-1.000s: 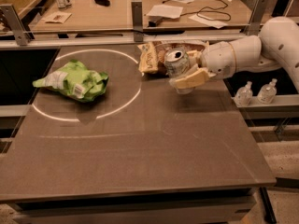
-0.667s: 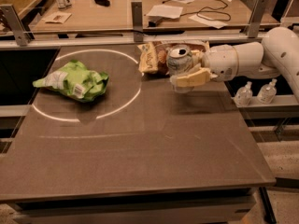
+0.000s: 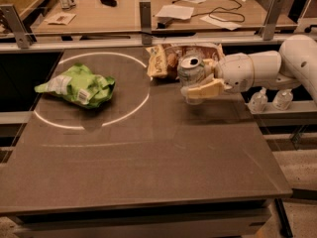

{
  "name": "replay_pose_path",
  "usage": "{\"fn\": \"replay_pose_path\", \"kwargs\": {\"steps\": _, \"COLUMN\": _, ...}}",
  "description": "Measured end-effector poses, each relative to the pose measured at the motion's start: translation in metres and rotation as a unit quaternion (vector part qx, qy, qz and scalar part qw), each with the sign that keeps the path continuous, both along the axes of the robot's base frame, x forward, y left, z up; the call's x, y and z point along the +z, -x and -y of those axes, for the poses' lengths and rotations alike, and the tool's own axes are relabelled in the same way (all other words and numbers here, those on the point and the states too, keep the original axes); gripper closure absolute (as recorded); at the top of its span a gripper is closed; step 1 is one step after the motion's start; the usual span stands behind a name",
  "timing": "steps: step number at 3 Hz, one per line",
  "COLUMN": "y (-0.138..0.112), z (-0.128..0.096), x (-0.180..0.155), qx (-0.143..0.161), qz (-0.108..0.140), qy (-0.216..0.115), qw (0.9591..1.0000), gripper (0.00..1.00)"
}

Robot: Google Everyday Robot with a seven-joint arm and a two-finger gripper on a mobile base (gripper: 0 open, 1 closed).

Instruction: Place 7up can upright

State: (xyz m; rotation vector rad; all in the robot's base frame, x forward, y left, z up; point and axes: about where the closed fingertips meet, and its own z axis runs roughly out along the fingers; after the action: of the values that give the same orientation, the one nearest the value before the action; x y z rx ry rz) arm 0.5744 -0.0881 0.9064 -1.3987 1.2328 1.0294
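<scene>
The 7up can [image 3: 191, 72] is silver and pale green, with its silver top tilted toward the camera. It stands nearly upright at the back right of the dark table [image 3: 148, 152], just in front of a brown and yellow chip bag [image 3: 161, 61]. My gripper [image 3: 197, 86] reaches in from the right on a white arm [image 3: 267, 68]. It is shut on the can, and a cream finger [image 3: 207, 89] lies across the can's front. The can's base is at or just above the tabletop; I cannot tell which.
A bright green snack bag [image 3: 77, 86] lies at the left inside a white circle [image 3: 126, 114] marked on the table. Two small clear bottles [image 3: 270, 100] stand on a ledge at the right. A rail with metal posts [image 3: 145, 15] runs behind the table, with a cluttered desk beyond it.
The gripper has shifted a little with the can, and the can has turned closer to upright. Both bags have stayed in place.
</scene>
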Motion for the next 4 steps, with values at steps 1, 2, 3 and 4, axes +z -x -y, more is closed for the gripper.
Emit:
{"fn": "replay_pose_path", "kwargs": {"steps": 1, "y": 0.001, "z": 0.003, "x": -0.016, "qx": -0.011, "qz": -0.007, "qy": 0.016, "qw": 0.9998, "gripper": 1.0}}
{"fn": "replay_pose_path", "kwargs": {"steps": 2, "y": 0.002, "z": 0.002, "x": -0.032, "qx": -0.017, "qz": -0.029, "qy": -0.006, "qw": 0.9994, "gripper": 1.0}}
{"fn": "replay_pose_path", "kwargs": {"steps": 3, "y": 0.004, "z": -0.001, "x": -0.041, "qx": -0.016, "qz": -0.041, "qy": -0.018, "qw": 0.9989, "gripper": 1.0}}
{"fn": "replay_pose_path", "kwargs": {"steps": 4, "y": 0.005, "z": -0.001, "x": -0.039, "qx": -0.016, "qz": -0.042, "qy": -0.019, "qw": 0.9988, "gripper": 0.81}}
